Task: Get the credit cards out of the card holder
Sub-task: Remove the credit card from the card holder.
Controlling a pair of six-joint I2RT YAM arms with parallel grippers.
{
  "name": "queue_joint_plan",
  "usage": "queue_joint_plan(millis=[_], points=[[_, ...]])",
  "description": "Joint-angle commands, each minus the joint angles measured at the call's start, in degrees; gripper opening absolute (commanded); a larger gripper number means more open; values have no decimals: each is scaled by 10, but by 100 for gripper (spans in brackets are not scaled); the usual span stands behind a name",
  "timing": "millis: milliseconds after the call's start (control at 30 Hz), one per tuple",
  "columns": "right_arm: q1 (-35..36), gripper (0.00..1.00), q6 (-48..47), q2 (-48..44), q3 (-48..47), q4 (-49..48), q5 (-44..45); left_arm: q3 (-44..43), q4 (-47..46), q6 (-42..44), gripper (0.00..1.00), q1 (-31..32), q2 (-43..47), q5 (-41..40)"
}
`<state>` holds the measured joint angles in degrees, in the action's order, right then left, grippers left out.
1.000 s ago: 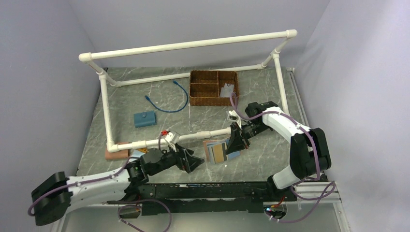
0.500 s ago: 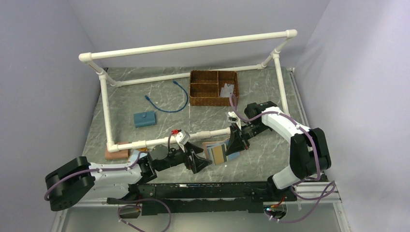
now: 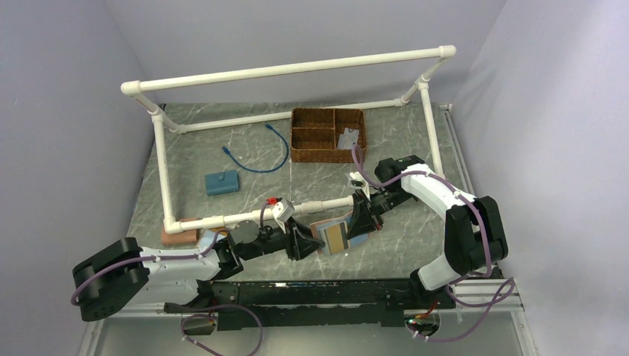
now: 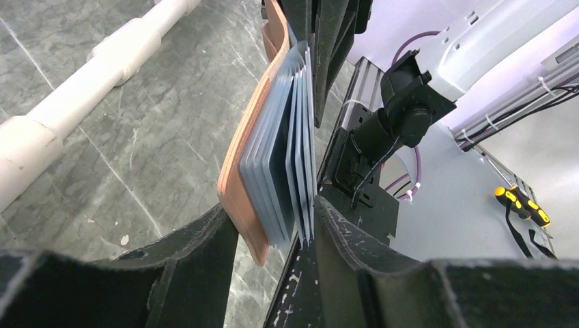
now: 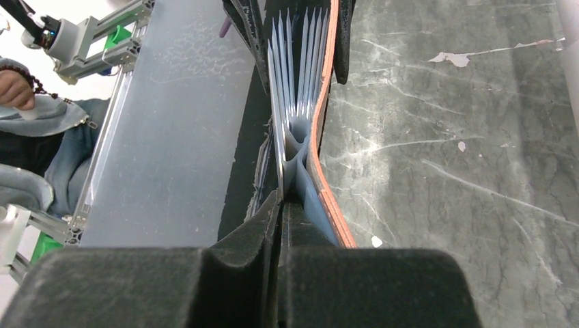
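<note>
The card holder is a reddish-brown wallet held open just above the table, in front of the near pipe. A tan credit card shows on its inner face. My left gripper comes in from the left. In the left wrist view its jaws are closing on the holder's end: one finger presses the leather cover, the other the grey-blue pocket leaves. My right gripper is at the holder's right side. In the right wrist view it is shut on a thin inner leaf of the holder.
A white pipe frame spans the table, and its near bar lies just behind the holder. Farther back are a wicker basket, a blue cable and a blue wallet. A pinkish block sits at the frame's left corner.
My left arm has reached right to the holder, and its jaws have gone from wide open to partly closed around the holder's left end. The right arm has kept still.
</note>
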<state>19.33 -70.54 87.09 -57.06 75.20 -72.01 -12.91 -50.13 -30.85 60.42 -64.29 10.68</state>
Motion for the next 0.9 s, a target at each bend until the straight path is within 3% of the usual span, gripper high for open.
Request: queue_joint_plan(millis=[0, 133, 267, 533, 867], points=[[5, 0, -25, -1, -23, 8, -33, -25, -38, 1, 50, -2, -6, 17], [7, 0, -20, 1, -23, 4, -31, -27, -47, -2, 54, -4, -11, 25], [8, 0, -18, 3, -24, 3, -30, -24, -67, -7, 48, -6, -19, 31], [9, 0, -15, 3, -23, 1, -29, -18, -81, -11, 2, -10, -22, 48], [9, 0, -4, 0, -23, -9, -24, 28, -137, -54, 0, -42, 3, 89]])
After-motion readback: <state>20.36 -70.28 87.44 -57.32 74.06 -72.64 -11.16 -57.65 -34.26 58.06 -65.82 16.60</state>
